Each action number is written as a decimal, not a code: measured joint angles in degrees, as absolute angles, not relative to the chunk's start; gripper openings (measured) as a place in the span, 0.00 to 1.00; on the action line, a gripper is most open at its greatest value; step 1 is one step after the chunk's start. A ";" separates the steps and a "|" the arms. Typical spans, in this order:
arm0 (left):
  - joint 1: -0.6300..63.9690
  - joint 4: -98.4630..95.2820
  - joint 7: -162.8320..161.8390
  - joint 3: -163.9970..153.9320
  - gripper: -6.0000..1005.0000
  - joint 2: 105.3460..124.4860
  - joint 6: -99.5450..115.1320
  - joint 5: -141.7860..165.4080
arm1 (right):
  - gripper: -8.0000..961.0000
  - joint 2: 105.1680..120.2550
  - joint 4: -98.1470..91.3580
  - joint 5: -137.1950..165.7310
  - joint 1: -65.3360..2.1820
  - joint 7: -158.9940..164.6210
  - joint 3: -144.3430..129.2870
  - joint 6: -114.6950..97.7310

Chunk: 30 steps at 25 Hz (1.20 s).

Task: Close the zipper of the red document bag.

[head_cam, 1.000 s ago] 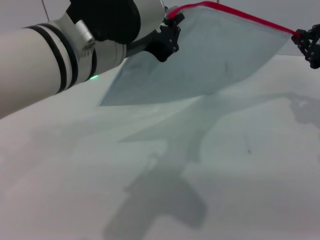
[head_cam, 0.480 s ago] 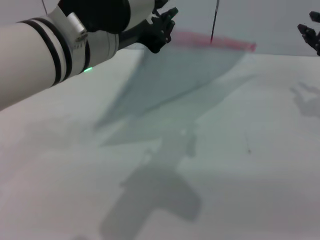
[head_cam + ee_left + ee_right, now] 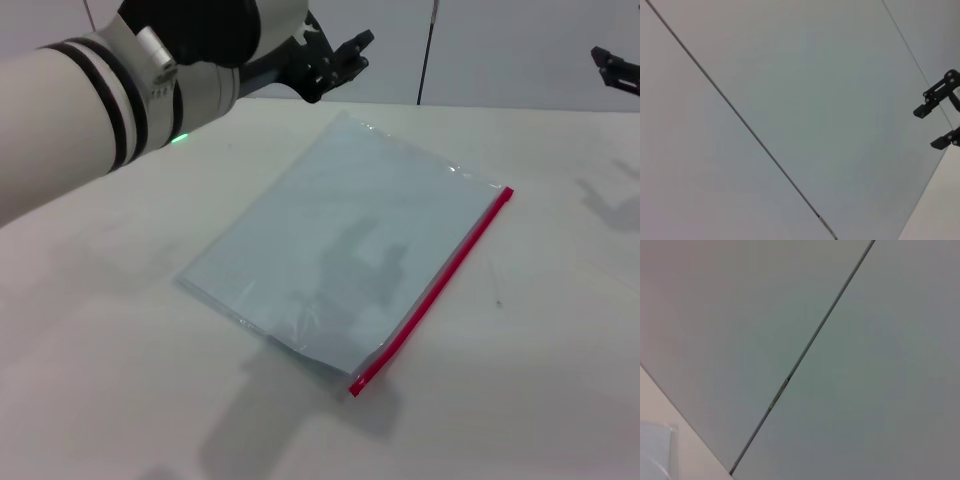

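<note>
The red document bag (image 3: 340, 250) lies flat on the white table (image 3: 110, 380), a translucent pale blue-grey pouch set at a slant. Its zipper (image 3: 440, 280) is the red strip along the edge nearest the right side; I cannot make out the slider. My left gripper (image 3: 345, 68) hangs open in the air above the bag's far corner, holding nothing. At the head view's far right edge my right gripper (image 3: 618, 68) is also raised and open; the left wrist view shows it (image 3: 926, 129) with its fingers apart. A corner of the bag (image 3: 652, 450) shows in the right wrist view.
A pale wall with a dark vertical seam (image 3: 428, 50) stands behind the table. Shadows of both arms fall on the bag and on the tabletop at the right.
Both grippers let go of the bag, which had been held up by its red edge. It dropped and now lies flat on the table. The right gripper drew back to the right.
</note>
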State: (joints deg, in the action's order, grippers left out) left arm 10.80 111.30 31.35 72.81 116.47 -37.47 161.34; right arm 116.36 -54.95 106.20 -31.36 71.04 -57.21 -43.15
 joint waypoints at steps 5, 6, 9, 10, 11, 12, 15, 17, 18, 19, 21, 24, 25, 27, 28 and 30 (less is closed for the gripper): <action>10.85 107.36 29.79 73.44 0.62 116.57 -32.07 160.96 | 0.73 116.45 -55.08 96.51 -29.08 69.80 -57.62 -45.44; 10.64 105.63 29.31 73.62 0.70 116.57 -29.37 160.56 | 0.73 116.49 -55.08 93.72 -28.37 68.91 -57.65 -46.25; 9.99 100.32 28.35 74.17 0.80 116.53 -20.30 158.15 | 0.74 116.85 -54.72 80.92 -25.19 63.03 -59.08 -49.22; 9.72 97.69 28.03 74.41 0.81 116.48 -15.65 156.35 | 0.74 116.94 -54.08 75.88 -24.12 60.26 -60.49 -49.62; 9.42 94.76 27.86 74.55 0.82 116.40 -10.91 154.21 | 0.74 117.06 -53.10 70.71 -23.15 56.89 -62.27 -49.80; 9.19 92.60 27.75 74.54 0.83 116.36 -7.62 152.61 | 0.73 117.10 -51.50 64.99 -22.32 53.29 -64.53 -49.83; 8.90 82.91 27.70 73.48 0.84 116.22 7.29 147.76 | 0.73 117.13 -45.47 48.17 -21.11 41.13 -70.65 -50.42; 9.50 75.73 27.54 71.95 0.84 116.20 16.44 146.80 | 0.73 117.16 -39.65 35.77 -21.06 30.39 -74.96 -52.49; 10.05 73.10 27.18 71.36 0.84 116.20 19.49 146.75 | 0.73 117.14 -36.90 31.43 -21.31 26.46 -76.52 -53.92; 11.37 67.19 26.04 69.91 0.84 116.26 25.54 146.70 | 0.73 117.15 -33.32 25.75 -21.78 21.92 -78.47 -56.12; 13.52 59.67 22.22 68.27 0.84 116.39 33.68 146.64 | 0.73 117.14 -25.31 15.09 -23.63 14.15 -82.00 -61.86; 16.55 47.61 13.24 65.71 0.84 116.42 46.14 146.68 | 0.73 117.16 -13.52 6.64 -27.17 9.11 -85.05 -69.75; 17.22 44.72 10.65 64.92 0.84 116.43 49.72 146.77 | 0.73 117.16 -10.76 5.39 -28.16 8.76 -85.27 -71.80; 18.35 39.28 6.74 63.29 0.84 116.42 56.71 146.94 | 0.73 117.18 -7.34 4.79 -29.08 8.89 -84.79 -73.33; 19.23 36.00 5.48 62.02 0.84 116.44 60.66 146.94 | 0.73 117.23 -6.58 4.76 -29.21 9.08 -84.54 -73.35; 19.92 33.32 5.29 60.73 0.84 116.50 63.27 146.88 | 0.73 117.34 -6.05 4.68 -29.12 9.34 -84.42 -73.37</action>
State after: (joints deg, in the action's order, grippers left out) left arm 19.92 33.32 5.29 60.73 116.50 63.27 146.88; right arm 117.34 -6.05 4.69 -29.12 9.34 -84.42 -73.37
